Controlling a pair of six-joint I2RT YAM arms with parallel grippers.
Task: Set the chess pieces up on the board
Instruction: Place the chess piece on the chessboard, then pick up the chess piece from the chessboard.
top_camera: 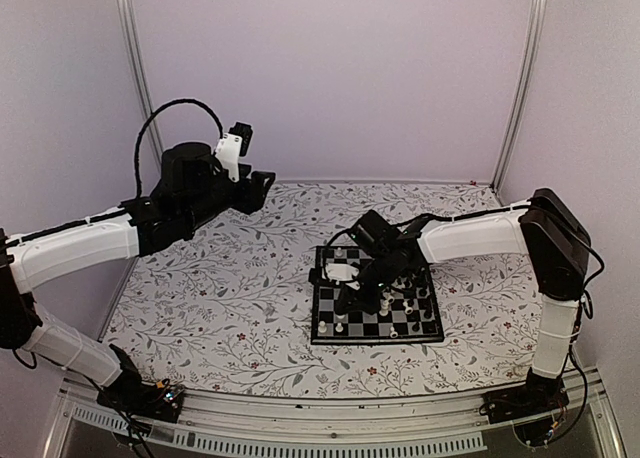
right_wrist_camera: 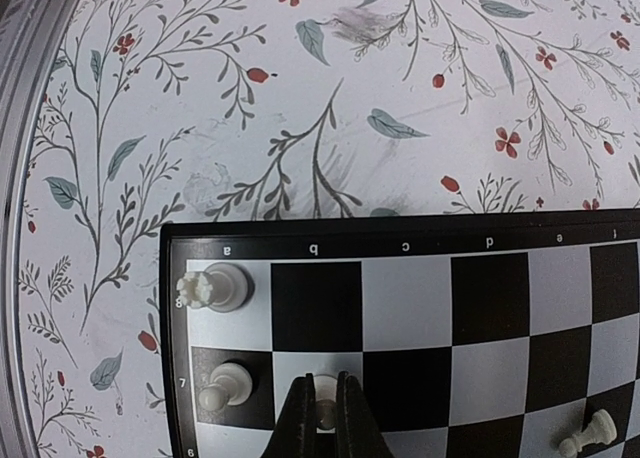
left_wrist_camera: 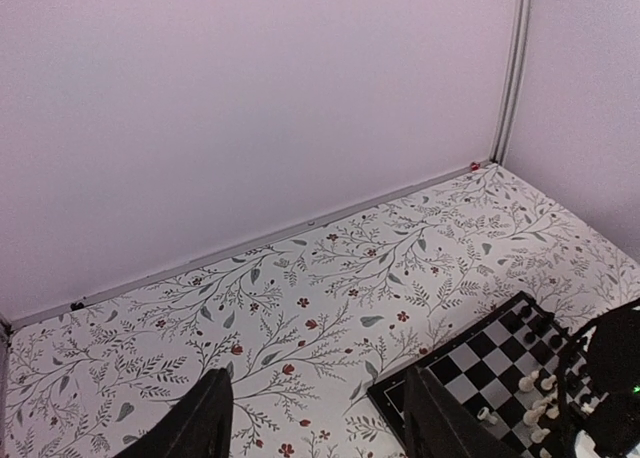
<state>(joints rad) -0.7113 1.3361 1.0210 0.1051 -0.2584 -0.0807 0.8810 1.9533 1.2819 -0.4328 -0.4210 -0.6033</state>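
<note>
The board (top_camera: 375,339) lies right of centre on the floral table. My right gripper (top_camera: 352,300) is low over its left part. In the right wrist view it (right_wrist_camera: 324,381) is shut on a white pawn (right_wrist_camera: 325,406) on the pale square b7 of the board (right_wrist_camera: 400,245). A white rook (right_wrist_camera: 215,286) stands on a8 and another white pawn (right_wrist_camera: 225,388) on a7. A further white pawn (right_wrist_camera: 588,433) lies tilted to the right. My left gripper (top_camera: 262,183) hangs high at the back left, open and empty (left_wrist_camera: 314,373).
More white pieces (left_wrist_camera: 540,403) cluster on the board's middle and nearer part in the left wrist view, beside the right arm (top_camera: 470,236). Purple walls close the back and sides. A metal rail (top_camera: 330,418) runs along the near table edge.
</note>
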